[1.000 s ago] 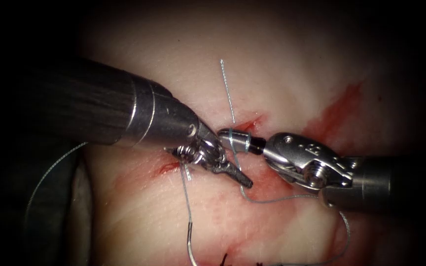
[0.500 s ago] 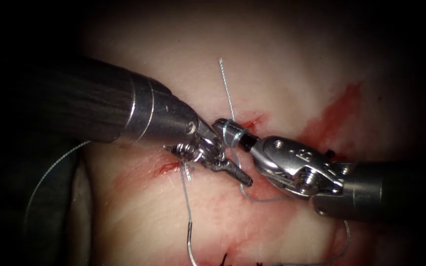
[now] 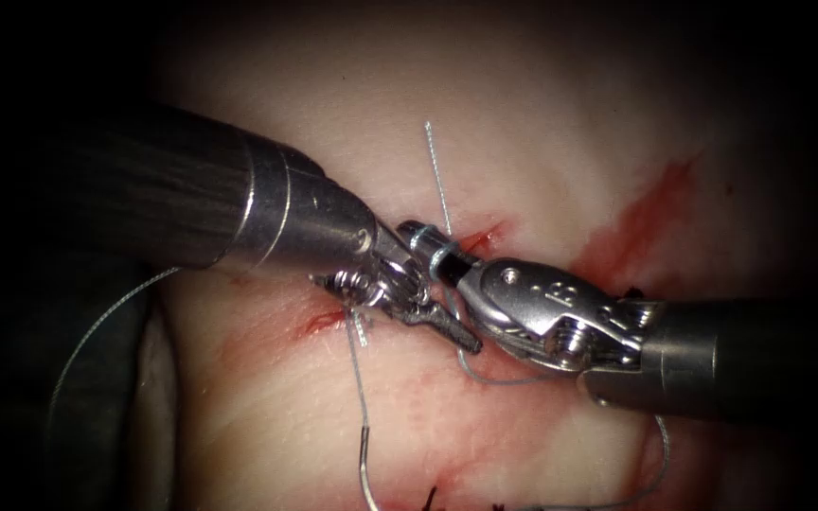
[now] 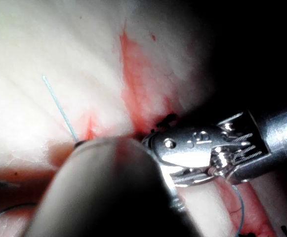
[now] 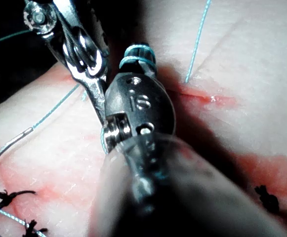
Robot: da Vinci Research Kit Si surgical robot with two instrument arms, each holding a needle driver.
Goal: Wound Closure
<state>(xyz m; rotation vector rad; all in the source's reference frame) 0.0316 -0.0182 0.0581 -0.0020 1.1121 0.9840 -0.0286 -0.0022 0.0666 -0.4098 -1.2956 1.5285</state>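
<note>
My right tool's jaws (image 3: pixel 414 231) are closed, with turns of blue thread (image 3: pixel 435 248) wrapped around them; nothing shows between them. They lie against my left tool's jaws (image 3: pixel 461 339), which are closed on the thread. A short free thread tail (image 3: pixel 437 175) rises from the tissue (image 3: pixel 542 123) just beside the right jaws. The curved needle (image 3: pixel 364 468) lies loose on the tissue below the left tool, held by neither tool and not in the tissue. The right wrist view shows the wrapped jaws (image 5: pixel 136 52), the tail (image 5: pixel 197 44) and the needle (image 5: pixel 0 153).
Red fluid (image 3: pixel 641 218) streaks the tissue at the upper right. Dark cut thread ends (image 3: pixel 433 497) stick up at the bottom edge. Slack thread (image 3: pixel 523 380) loops under the right tool. The left shaft (image 3: pixel 163 199) crosses the left side.
My right tool has moved left with the thread turns on its jaws, sliding past the tail until it lies against the left tool. The left tool and needle have stayed put.
</note>
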